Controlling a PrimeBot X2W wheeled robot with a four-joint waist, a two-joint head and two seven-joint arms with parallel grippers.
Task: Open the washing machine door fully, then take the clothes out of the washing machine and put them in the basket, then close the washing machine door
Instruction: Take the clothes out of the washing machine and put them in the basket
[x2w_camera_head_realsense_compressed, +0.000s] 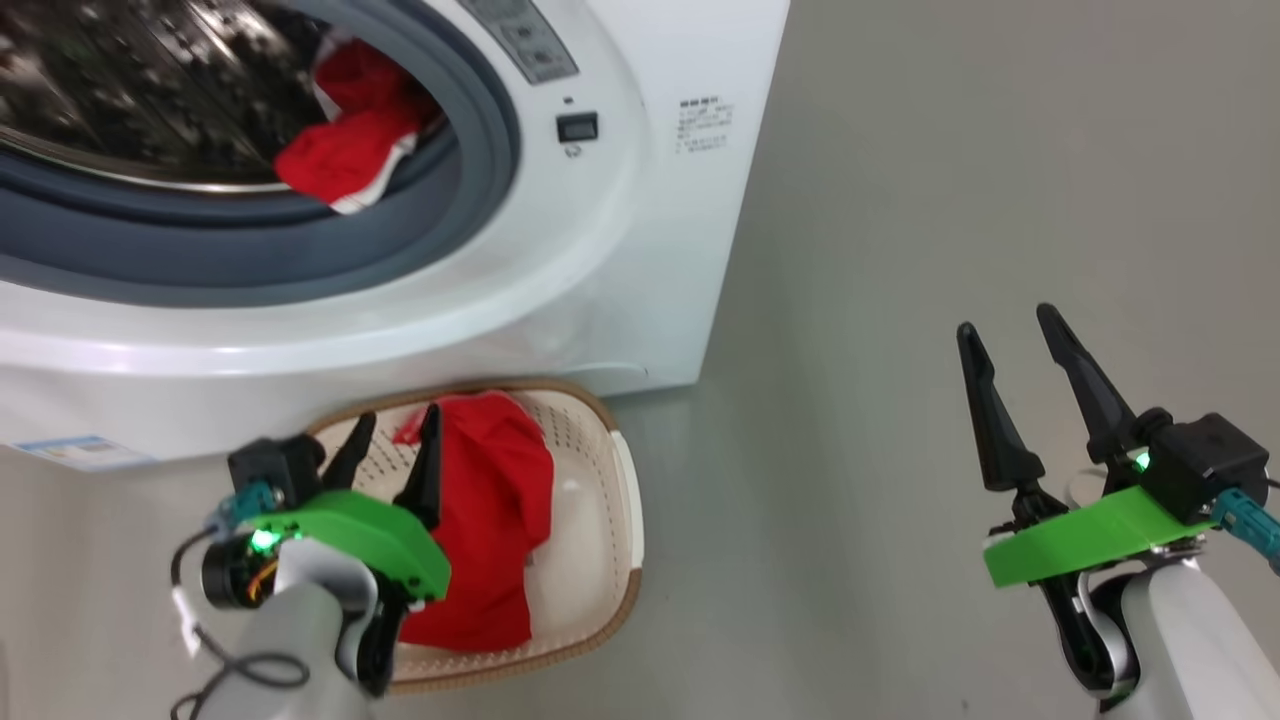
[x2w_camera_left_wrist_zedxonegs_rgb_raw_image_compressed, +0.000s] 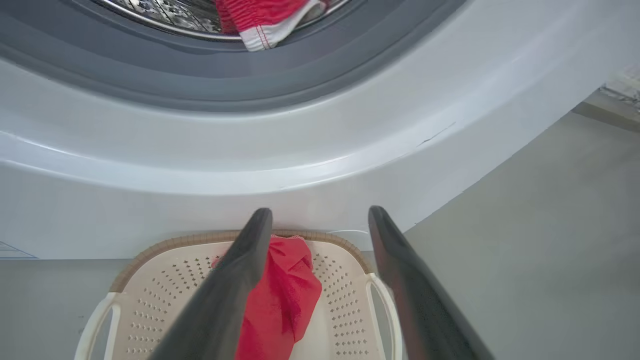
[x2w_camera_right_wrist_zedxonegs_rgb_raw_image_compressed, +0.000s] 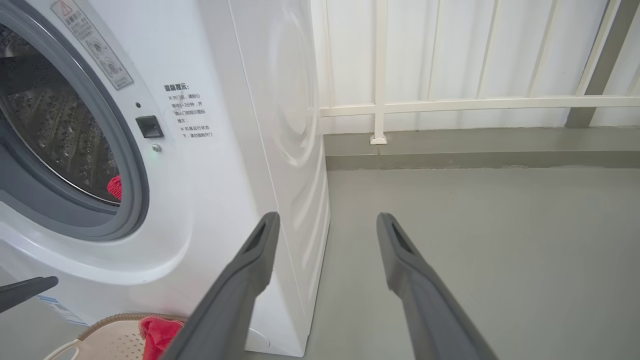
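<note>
Presently, unloading: left pincer (x2w_camera_head_realsense_compressed: 398, 415), released, hangs above a red garment (x2w_camera_head_realsense_compressed: 500, 500) in the basket (x2w_camera_head_realsense_compressed: 625, 560); right pincer (x2w_camera_head_realsense_compressed: 1005, 322) likewise released. Next: reach ahead for clothes (x2w_camera_head_realsense_compressed: 350, 150) in the washing machine (x2w_camera_head_realsense_compressed: 600, 250).

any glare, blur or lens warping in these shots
Head view: a glare band runs along the washing machine front, and the drum looks smeared. Left wrist view: the arc on that front is its own moulding, not lens warping; the left claw is soft. Right wrist view: even light, no hard shadows on the floor.
</note>
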